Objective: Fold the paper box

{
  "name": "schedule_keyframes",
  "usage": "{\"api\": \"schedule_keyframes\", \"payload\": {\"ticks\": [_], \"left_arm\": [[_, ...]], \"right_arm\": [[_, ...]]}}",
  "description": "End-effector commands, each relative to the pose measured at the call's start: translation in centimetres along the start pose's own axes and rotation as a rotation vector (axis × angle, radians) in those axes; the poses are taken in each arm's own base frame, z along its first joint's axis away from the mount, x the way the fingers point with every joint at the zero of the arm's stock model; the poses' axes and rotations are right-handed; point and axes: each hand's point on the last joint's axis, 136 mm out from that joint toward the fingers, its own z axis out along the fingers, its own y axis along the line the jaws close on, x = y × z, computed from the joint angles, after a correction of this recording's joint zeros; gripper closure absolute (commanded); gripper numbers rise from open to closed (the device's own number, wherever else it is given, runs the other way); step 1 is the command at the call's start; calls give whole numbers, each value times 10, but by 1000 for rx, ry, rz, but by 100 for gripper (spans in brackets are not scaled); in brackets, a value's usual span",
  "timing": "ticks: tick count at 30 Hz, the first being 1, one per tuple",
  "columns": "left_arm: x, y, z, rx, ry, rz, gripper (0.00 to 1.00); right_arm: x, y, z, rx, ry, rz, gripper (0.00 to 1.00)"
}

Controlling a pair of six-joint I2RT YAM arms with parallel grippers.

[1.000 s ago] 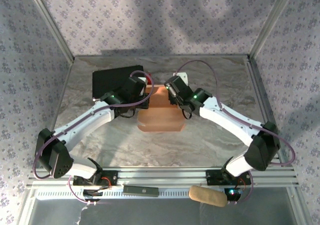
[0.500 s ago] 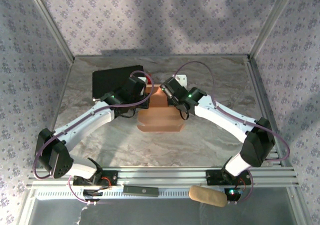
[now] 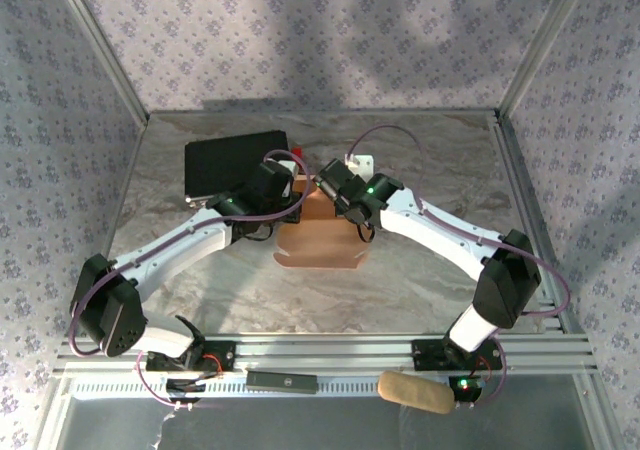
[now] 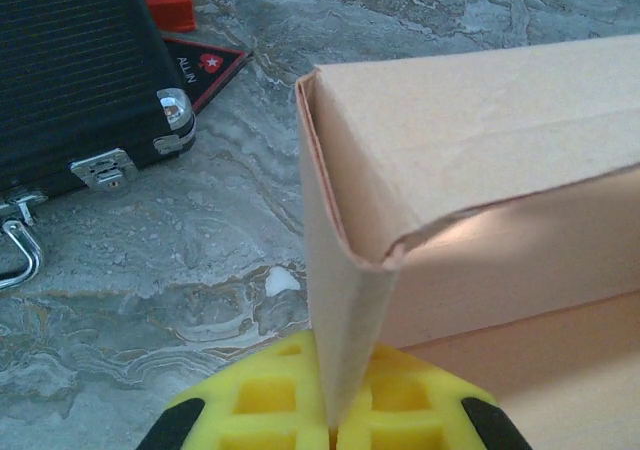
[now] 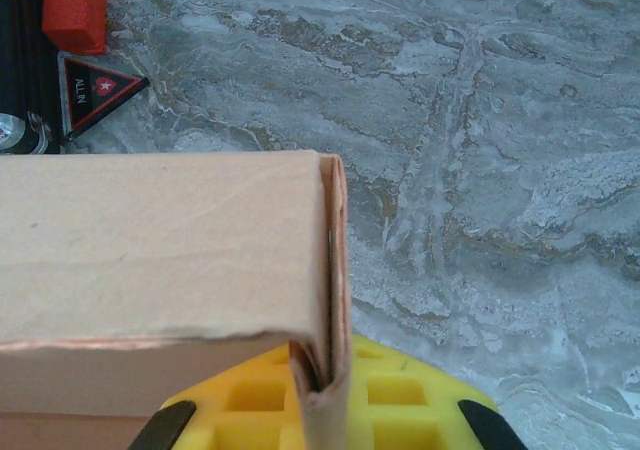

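Your left hand [image 4: 328, 422] and right hand [image 5: 322, 410] are each clamped on an end wall of the paper box [image 3: 320, 242]. The right one has just closed, and the box looks much the same.

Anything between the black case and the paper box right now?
In the left wrist view, mostly bare table; at the far end of that gap a red-edged black triangle lies against the black case, short of the paper box.

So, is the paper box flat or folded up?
Partly folded: the paper box has upright walls meeting at a corner, while its near panel is held up off the table.
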Motion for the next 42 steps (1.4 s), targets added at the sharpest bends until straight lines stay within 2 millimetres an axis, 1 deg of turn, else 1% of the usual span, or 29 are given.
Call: {"api": "schedule_keyframes", "payload": {"ticks": [1,4,10,13,22,26,27,29,30,34,38,39,41,42], "left_arm": [[0,-2,9,5,-12,16,98],[4,-2,15,10,-5,23,94],[12,-3,23,27,6,20,90],[14,-3,24,36,7,19,90],[19,-4,26,46,14,20,84],[20,-4,27,49,18,19,88],[21,-4,27,52,22,21,87],[23,-5,29,56,30,17,81],[24,-4,30,53,31,18,81],[25,-3,29,47,28,19,91],[27,2,31,9,35,29,92],[26,4,31,-8,31,34,93],[25,7,30,-57,22,48,100],[25,8,30,-83,17,60,100]], "right_arm": [[-6,-1,-8,10,-1,24,100],[-6,-1,-11,0,5,30,100],[-6,-1,-11,-7,15,42,100],[-6,-1,-11,-7,19,44,100],[-6,-2,-11,-18,24,56,100],[-7,-3,-10,-19,23,61,100],[-6,-3,-10,-20,25,62,100],[-6,-3,-10,-19,26,62,100],[-6,-3,-9,-19,26,64,100],[-7,-3,-10,-23,24,64,100],[-8,-3,-11,-26,18,66,100],[-8,-3,-11,-26,18,64,100],[-7,-2,-11,-23,18,58,100],[-7,-3,-11,-21,18,57,100]]}}
